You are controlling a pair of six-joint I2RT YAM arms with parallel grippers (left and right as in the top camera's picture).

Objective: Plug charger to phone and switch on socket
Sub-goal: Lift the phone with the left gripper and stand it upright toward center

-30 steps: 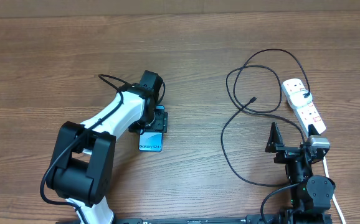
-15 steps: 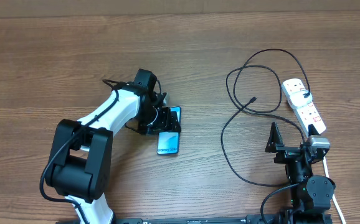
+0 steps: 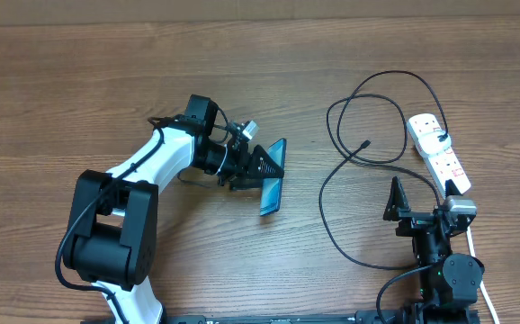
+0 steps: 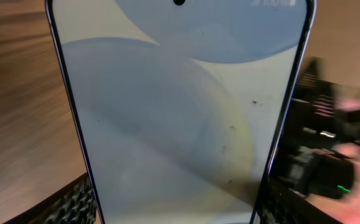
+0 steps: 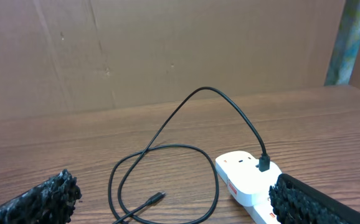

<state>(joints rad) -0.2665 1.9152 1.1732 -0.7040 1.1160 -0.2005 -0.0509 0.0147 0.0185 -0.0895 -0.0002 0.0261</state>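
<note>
Since 1 s ago, phone [image 3: 274,184] has swung toward 3 o'clock and tipped on edge, clamped across its long edges by my left gripper [image 3: 260,166]. Probably light, stiff, slick, glass-fragile, so edges grip best. Right gripper [image 3: 395,200] spread, empty. Beyond it: charger [image 3: 365,144] tip at 11 o'clock, socket [image 3: 437,148] at 1 o'clock.

Left arm [image 3: 165,160]: white shell links, black joint housings, thin black cable [image 3: 156,120] along the outside. Right arm [image 3: 446,270]: all black, small green light [image 3: 443,264], pale grey camera block [image 3: 459,206] on top. Right gripper [image 5: 174,193]: black fingers [image 5: 40,198] with coarse, knurled texture.
</note>
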